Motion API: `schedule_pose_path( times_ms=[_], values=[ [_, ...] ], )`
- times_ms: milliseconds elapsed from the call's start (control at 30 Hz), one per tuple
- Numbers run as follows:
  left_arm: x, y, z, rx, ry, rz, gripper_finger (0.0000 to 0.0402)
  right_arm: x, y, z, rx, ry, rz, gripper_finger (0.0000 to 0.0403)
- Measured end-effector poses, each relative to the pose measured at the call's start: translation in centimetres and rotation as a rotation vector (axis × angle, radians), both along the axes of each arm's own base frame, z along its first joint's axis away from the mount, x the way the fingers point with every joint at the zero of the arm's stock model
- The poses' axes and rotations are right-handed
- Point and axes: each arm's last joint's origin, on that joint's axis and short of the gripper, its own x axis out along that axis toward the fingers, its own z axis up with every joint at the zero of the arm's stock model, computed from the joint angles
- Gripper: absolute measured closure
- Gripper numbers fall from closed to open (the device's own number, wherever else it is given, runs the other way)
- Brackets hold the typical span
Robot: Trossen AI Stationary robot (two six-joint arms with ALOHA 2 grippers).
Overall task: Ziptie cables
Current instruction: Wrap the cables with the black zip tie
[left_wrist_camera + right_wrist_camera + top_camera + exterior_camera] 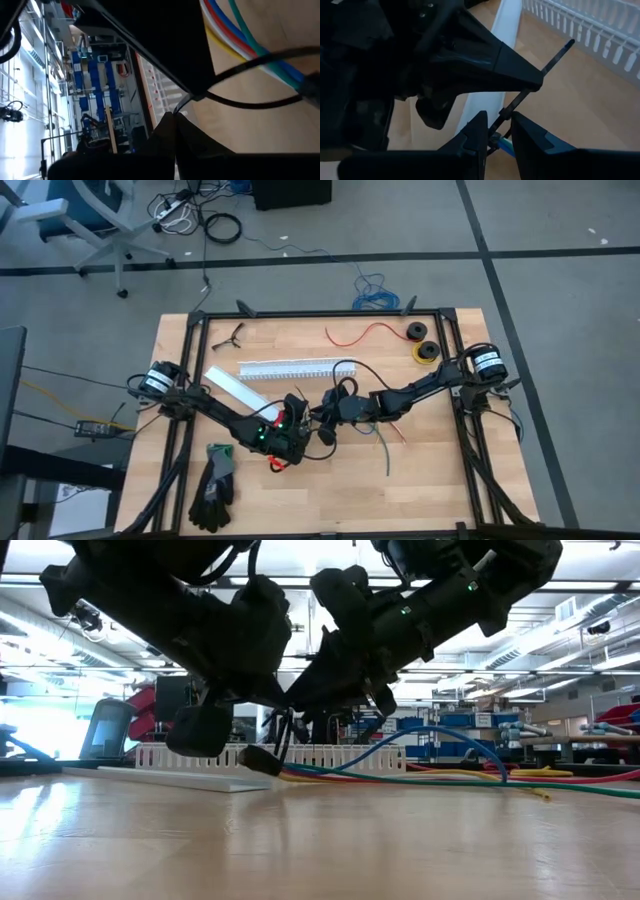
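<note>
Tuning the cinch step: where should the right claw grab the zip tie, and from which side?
Probably the free straight tail of the zip tie, the stretch slanting toward the white channel. It is thin, straight and clear of the table there. The right claw already straddles its base, so slide up along the strip.

Yellow, green, blue, white cables (440,776); white slotted channel (297,367)

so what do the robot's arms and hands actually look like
Both arms are dark, nearly black, with jointed segments. The left arm has a silver, black-banded motor drum at its base and green lights near the wrist. The right arm has the same drum. The right hand has two dark wedge-shaped fingers; loose black cables loop alongside.
</note>
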Motion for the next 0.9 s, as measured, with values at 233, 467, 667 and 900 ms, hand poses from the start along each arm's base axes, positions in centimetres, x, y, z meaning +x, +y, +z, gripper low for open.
schedule_pose_path(
  times_ms=[233,467,667,900],
  values=[
    [0.20,-0.06,0.15,-0.013,-0.030,0.000,0.0401,0.14,-0.77,0.04,0.002,-0.004,-0.018,0.0328],
    [0.34,-0.11,0.17,-0.041,-0.036,-0.016,0.0401,0.14,-0.93,-0.02,0.002,0.002,-0.020,0.0336],
    [0.51,-0.18,0.31,-0.052,-0.062,-0.017,0.0401,0.11,-0.92,-0.10,0.003,0.013,-0.005,0.0393],
    [0.55,-0.20,0.35,-0.055,-0.069,-0.017,0.0401,0.05,-0.76,-0.17,0.002,0.021,0.002,0.0401]
  ],
)
